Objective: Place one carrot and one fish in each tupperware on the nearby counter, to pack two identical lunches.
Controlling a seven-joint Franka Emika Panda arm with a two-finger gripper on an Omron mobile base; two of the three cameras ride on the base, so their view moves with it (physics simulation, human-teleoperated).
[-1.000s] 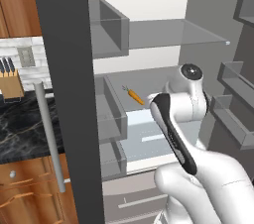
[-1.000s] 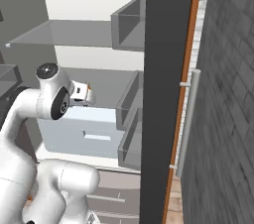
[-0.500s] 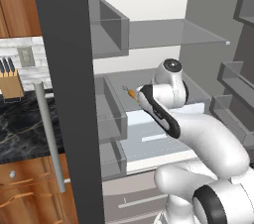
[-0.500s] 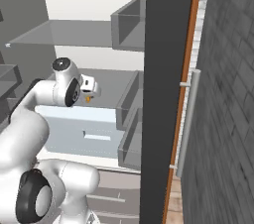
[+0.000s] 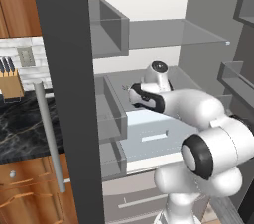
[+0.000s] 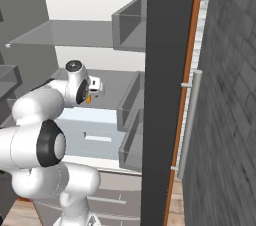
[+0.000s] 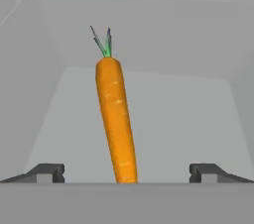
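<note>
Gripper point(image 7: 127, 173) wide open, jaws spread, nothing between them touching. The orange carrot point(image 7: 115, 124) lies on the grey fridge shelf point(image 7: 198, 114), leafy top pointing to twelve o'clock.

Smooth orange carrot point(image 7: 115, 119) on a matt grey shelf point(image 7: 188, 119)

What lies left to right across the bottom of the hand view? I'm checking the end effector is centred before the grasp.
Left fingertip → carrot → right fingertip. The carrot's tip sits between them, slightly left of centre.
</note>
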